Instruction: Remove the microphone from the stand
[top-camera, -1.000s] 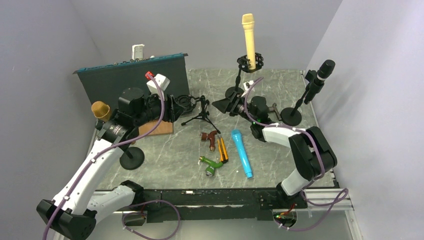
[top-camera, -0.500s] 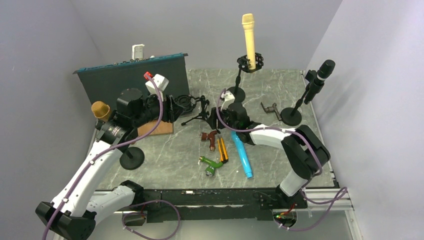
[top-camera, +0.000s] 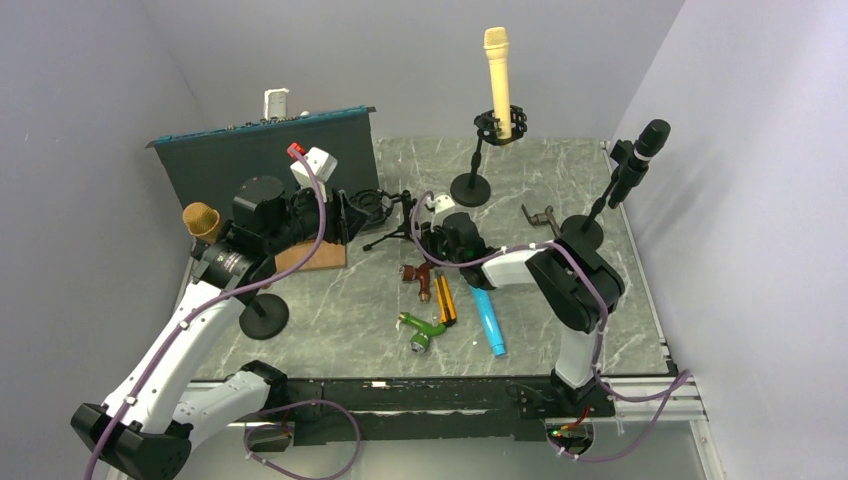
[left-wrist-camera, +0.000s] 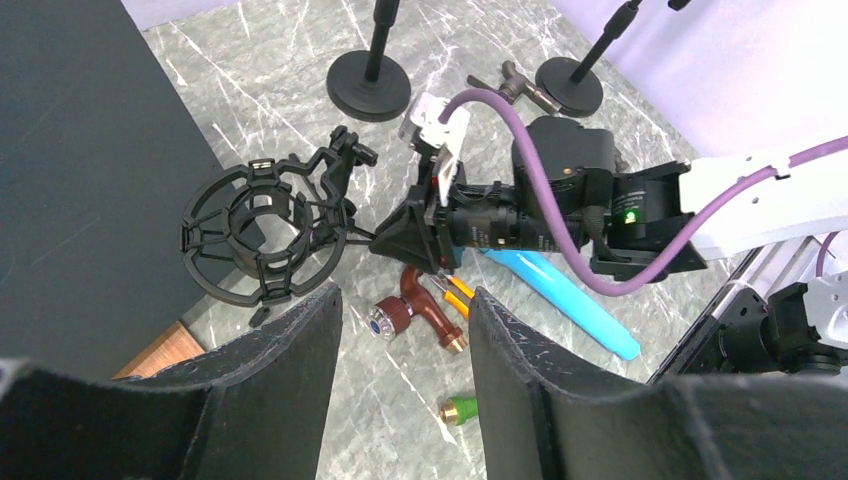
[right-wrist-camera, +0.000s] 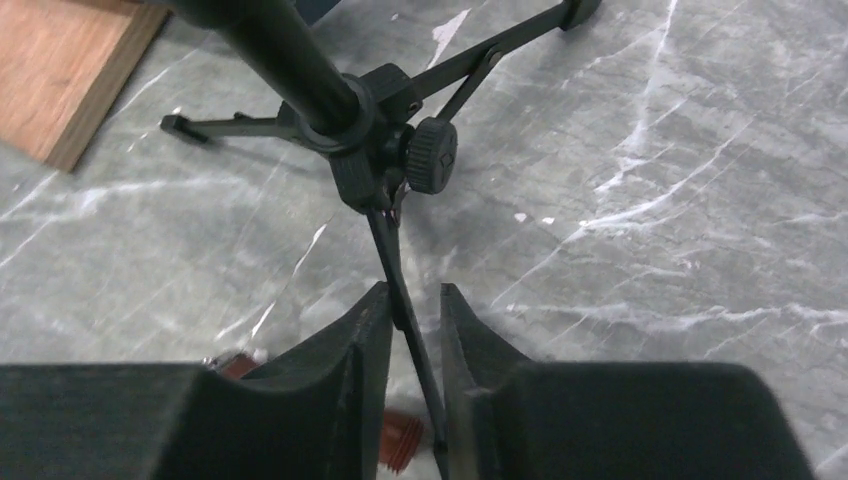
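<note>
Now right gripper (right-wrist-camera: 412, 295) is straddling stand leg (right-wrist-camera: 383, 235), jaws narrow, leg running lengthwise between them; left gripper (left-wrist-camera: 403, 300) is hanging wide.

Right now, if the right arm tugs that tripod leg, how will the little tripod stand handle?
Probably light: the tripod stand is thin rods, so it should drag easily. Likely top-heavy: the shock mount hangs off to one side, so it may tip. The leg between the right gripper's jaws looks hinged and may fold.
</note>
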